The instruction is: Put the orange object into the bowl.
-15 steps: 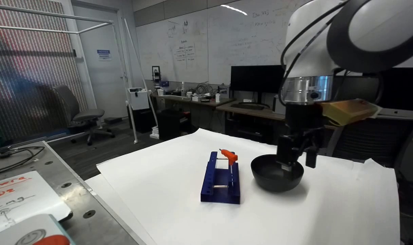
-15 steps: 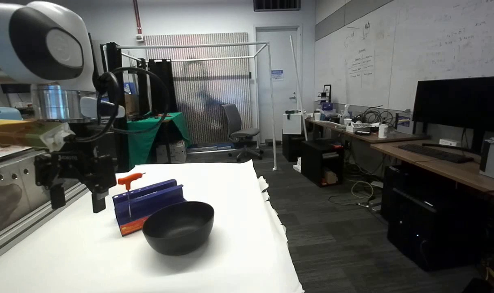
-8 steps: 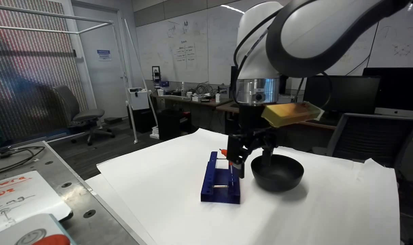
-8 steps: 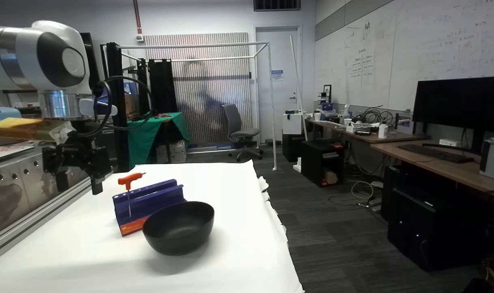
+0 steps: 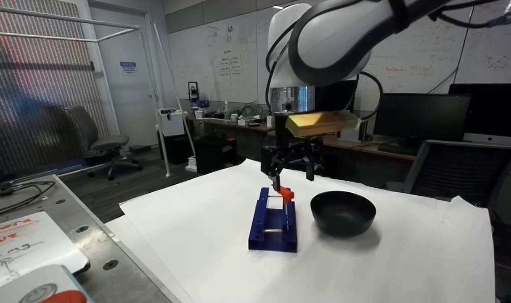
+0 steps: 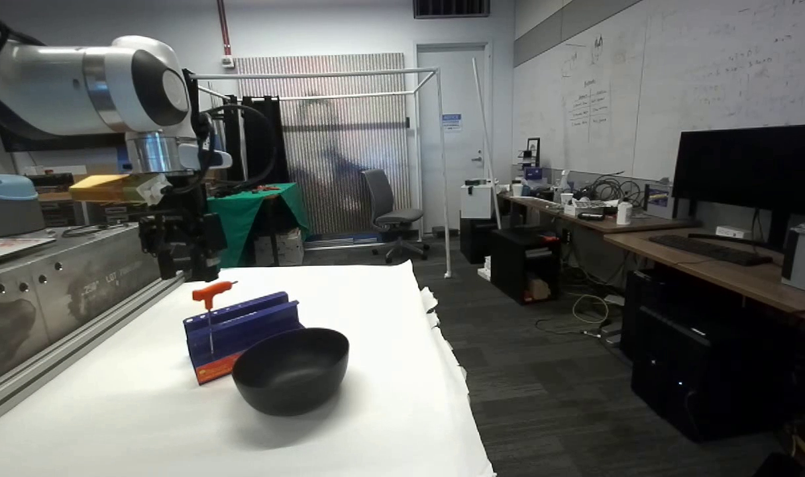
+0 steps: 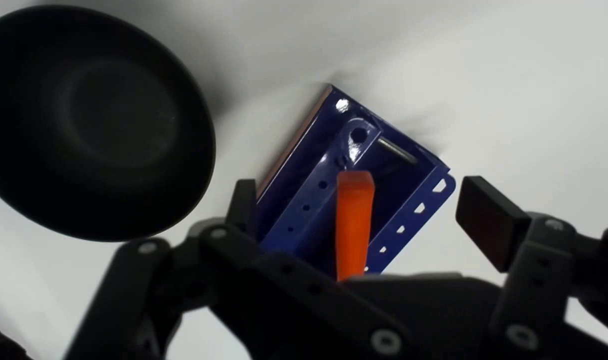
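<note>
The orange object is a T-handled tool. Its orange handle [image 5: 287, 195] sits above the blue rack, and its thin metal shaft stands down in the rack's side; it shows in an exterior view [image 6: 211, 293]. The black bowl [image 5: 343, 227] stands beside the rack and also shows in an exterior view [image 6: 289, 397] and the wrist view [image 7: 196, 125]. My gripper [image 5: 293, 180] is open and empty just above the handle, also in an exterior view [image 6: 187, 269]. In the wrist view the orange handle [image 7: 354, 225] lies between the spread fingers, its near end hidden by the gripper.
The dark blue rack [image 5: 273, 245] stands on the white-covered table [image 5: 205, 235], close to the bowl. A metal bench [image 5: 99, 252] with a whiteboard panel and a device borders the table. Desks with monitors [image 5: 421, 120] and a chair [image 5: 461, 168] stand behind.
My gripper has moved from off to the side of the bowl to above the rack and the orange handle, turning and rising a little. The orange object, rack and bowl have not moved.
</note>
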Robot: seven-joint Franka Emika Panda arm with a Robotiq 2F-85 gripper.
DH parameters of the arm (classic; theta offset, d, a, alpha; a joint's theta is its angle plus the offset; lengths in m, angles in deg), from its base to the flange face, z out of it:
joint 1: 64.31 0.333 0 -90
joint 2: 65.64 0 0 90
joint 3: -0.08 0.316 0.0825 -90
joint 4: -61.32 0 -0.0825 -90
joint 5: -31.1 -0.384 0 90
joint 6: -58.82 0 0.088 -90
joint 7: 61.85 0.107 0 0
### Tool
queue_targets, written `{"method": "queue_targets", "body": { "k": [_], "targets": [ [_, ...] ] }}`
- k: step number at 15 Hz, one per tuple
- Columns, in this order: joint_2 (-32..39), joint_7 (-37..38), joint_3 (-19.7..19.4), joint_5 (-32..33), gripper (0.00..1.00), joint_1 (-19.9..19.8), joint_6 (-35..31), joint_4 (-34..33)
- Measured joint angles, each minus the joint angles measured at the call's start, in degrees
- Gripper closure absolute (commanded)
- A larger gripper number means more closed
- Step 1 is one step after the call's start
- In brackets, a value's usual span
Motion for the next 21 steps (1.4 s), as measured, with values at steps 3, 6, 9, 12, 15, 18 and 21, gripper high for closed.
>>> {"method": "queue_targets", "body": {
  "k": [3,6,9,12,15,18,21],
  "targets": [
    [3.23,-0.12,-1.53,-0.08,0.0,-0.12,3.33,-4.82],
    [6.43,-1.07,-2.06,-0.81,0.0,-0.32,6.53,-8.74],
    [9.33,-2.58,-2.11,-1.79,0.26,-0.35,9.03,-11.66],
    [11.5,-3.99,-2.11,-2.43,0.49,-0.33,10.37,-13.5],
    [12.4,-5.45,-2.11,-2.58,0.73,-0.33,10.7,-14.01],
    [12.36,-7.06,-2.09,-2.59,0.89,-0.3,10.7,-14.01],
    [12.08,-9.43,-1.79,-2.69,0.86,-0.22,10.77,-13.93]
  ]
}}
